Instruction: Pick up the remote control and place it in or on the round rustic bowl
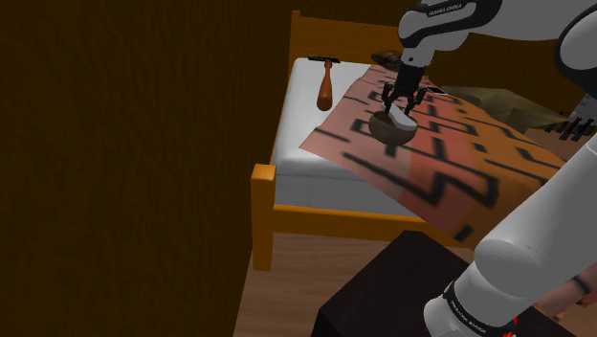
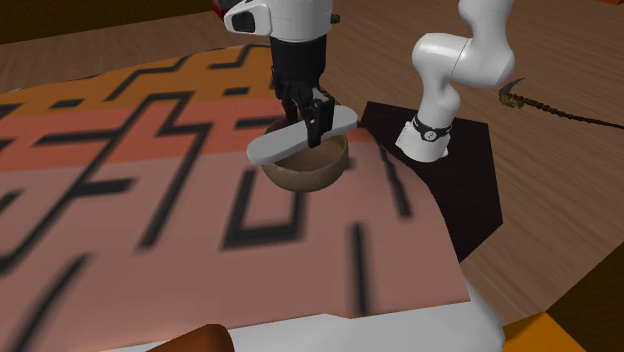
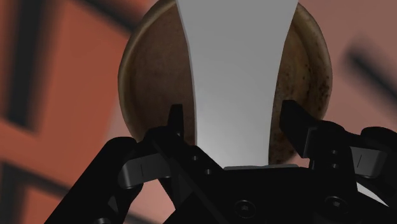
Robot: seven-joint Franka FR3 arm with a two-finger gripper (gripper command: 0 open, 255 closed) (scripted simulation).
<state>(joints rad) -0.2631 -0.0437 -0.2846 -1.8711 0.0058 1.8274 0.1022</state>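
Note:
A grey-white remote control lies across the rim of a round brown bowl, which sits on the patterned blanket. My gripper hangs straight over it, fingers down either side of the remote. In the wrist view the remote runs between the two fingertips, and slivers of the bowl show between each fingertip and the remote, so the gripper is open around it. From the shoulder view the gripper sits over the remote and the bowl.
The bowl stands on a bed with an orange wooden frame and an orange-and-black blanket. A brown club-shaped object lies near the headboard. A dark wall stands at the shoulder view's left; my dark stand is below.

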